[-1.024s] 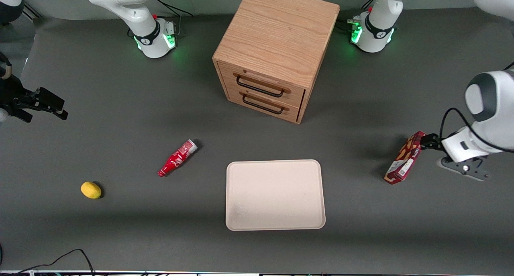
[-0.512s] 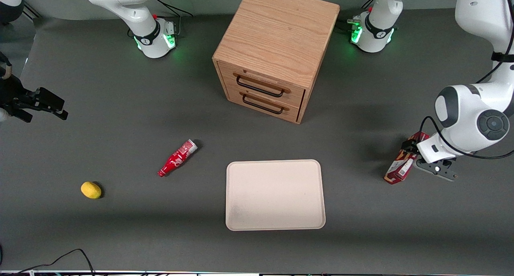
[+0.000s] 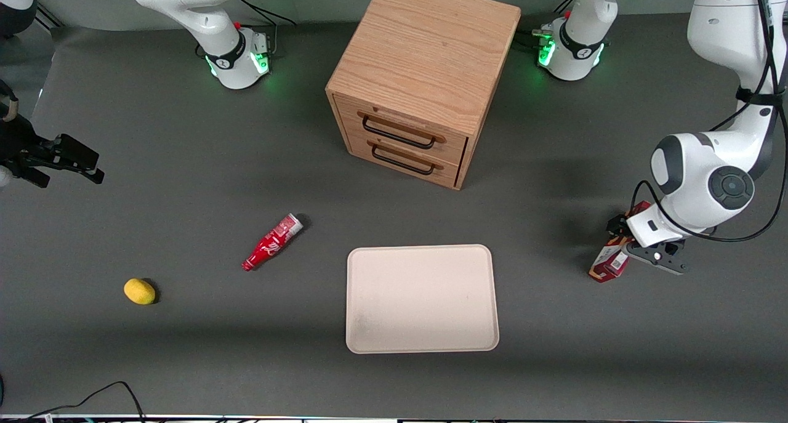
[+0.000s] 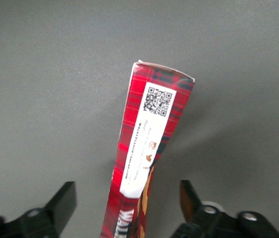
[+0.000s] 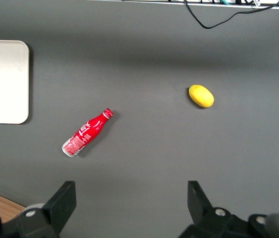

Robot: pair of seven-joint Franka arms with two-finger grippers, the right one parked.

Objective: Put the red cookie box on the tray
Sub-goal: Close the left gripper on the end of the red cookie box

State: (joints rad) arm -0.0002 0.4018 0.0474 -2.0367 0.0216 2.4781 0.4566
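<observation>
Straddling red cookie box [image 4: 140, 158] — end effector [image 4: 127, 208] open-fingered.

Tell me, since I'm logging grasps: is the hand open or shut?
Open: the hand straddles the red cookie box, fingers clear of its sides.

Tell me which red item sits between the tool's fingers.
The red cookie box, between the open tool fingers; the red bottle lies toward the parked arm's end.

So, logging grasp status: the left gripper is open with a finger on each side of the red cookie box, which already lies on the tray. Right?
Not quite. The gripper is open astride the red cookie box, but the front view shows the box on the table, beside the tray, toward the working arm's end.
</observation>
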